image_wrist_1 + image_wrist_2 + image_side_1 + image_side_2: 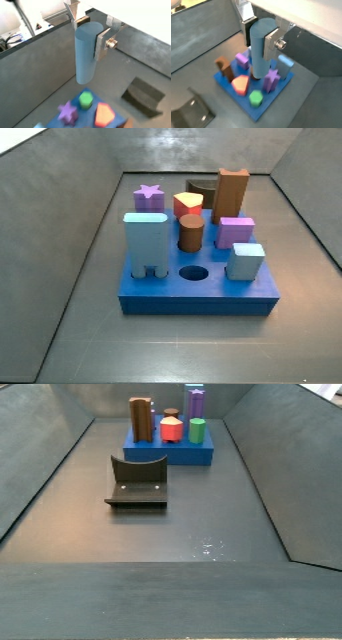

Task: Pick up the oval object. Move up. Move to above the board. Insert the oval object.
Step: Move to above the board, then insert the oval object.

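Observation:
My gripper (88,40) is shut on the oval object (87,55), a slim pale grey-blue post that hangs upright between the silver fingers (103,44). It shows in both wrist views, also (261,50). It hangs above the bright blue board (256,107), over its corner by the green peg. The board also shows in both side views (201,306) (171,454), with an open round hole (195,273) near its front. The gripper and the post do not show in either side view.
The board carries a light-blue arch block (146,246), a light-blue square block (246,260), a purple star (150,196), a tall brown post (233,190), a green peg (256,98) and others. The fixture (138,481) stands on the grey floor beside the board. Grey walls ring the bin.

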Controlling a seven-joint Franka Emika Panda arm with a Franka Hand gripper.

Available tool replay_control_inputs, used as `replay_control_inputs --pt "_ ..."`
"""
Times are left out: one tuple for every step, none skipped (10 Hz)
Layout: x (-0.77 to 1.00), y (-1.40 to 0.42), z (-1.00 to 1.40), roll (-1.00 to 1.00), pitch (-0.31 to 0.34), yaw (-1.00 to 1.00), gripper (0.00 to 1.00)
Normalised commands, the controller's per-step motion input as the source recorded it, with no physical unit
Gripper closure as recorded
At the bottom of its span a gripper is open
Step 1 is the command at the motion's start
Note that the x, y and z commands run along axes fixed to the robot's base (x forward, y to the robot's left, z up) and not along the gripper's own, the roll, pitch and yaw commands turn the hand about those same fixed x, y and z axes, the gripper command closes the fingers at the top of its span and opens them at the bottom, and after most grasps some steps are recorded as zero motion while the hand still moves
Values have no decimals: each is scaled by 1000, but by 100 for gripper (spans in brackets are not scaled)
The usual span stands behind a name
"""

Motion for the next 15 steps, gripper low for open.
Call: replay_control_inputs --pt "343 -1000 21 -11 100 -5 100" --pt "320 -901 22 -2 107 -2 100" --pt "248 -623 19 12 114 3 100" --pt "159 -316 26 25 109 2 100" --pt "106 -199 25 35 94 9 100" --pt "0 -126 -151 -33 -51 -991 100" --pt "0 -131 -194 -20 -43 -983 100" --pt "277 -214 -326 0 -76 -717 100" --pt "334 -231 -346 0 -71 -671 100" --pt "726 -300 -334 0 -19 -317 100" --pt "1000 -340 -331 0 -20 -49 100" --pt "1000 -340 -334 0 -19 -49 100" --pt "720 -306 -371 0 -56 -306 100" --pt "434 -263 -363 0 -50 -583 100" --pt "311 -237 -349 0 -53 -694 100"
